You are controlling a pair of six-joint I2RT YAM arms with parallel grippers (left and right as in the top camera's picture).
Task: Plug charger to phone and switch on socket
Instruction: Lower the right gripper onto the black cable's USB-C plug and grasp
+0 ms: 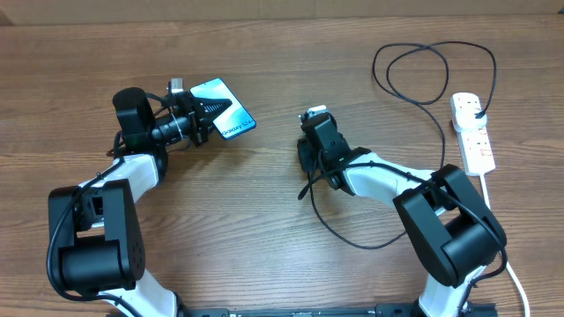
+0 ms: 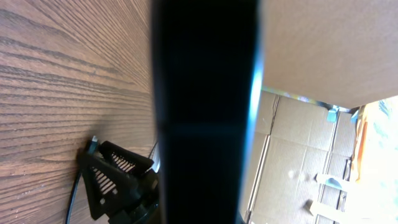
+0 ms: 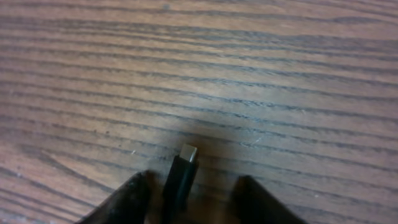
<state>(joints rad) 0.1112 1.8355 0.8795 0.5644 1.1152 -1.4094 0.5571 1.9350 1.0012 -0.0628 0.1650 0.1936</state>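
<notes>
**A:** Start at the left. What is that arm doing?

**B:** The left gripper [image 1: 210, 109] is clamped on the phone [image 1: 233, 123], with its dark fingers across the blue-teal screen. The phone sits at a slant, and the end with the small dark text points toward the middle of the table [image 1: 282, 53]. In the left wrist view the phone [image 2: 205, 93] is a broad dark band down the middle of the frame, with cardboard boxes [image 2: 298, 143] behind it.

**A:** Is the phone resting on the wood?

**B:** No, it is held up above the wood.

**A:** And in the middle?

**B:** The right gripper [image 1: 315, 123] is near the phone but apart from it, with bare table between them. In the right wrist view the charger [image 3: 181, 174] juts straight out between the two fingers [image 3: 134, 199]. Its small connector tip is just above the wood and casts a shadow. The gripper [image 3: 193, 190] is still closing on the cable. At the tips, some table shows on each side of the cable.

**A:** Where does the cable go from there?

**B:** In the overhead view the charger [image 1: 370, 246] drops below the gripper and curves right. It climbs past the right arm, makes a loop near the far edge and ends at its black plug, which is seated in the top end of the socket [image 1: 476, 145].

**A:** And the socket itself?

**B:** It lies at the far right, with its white cord trailing toward the near edge. I cannot tell how its switches are set.
</notes>
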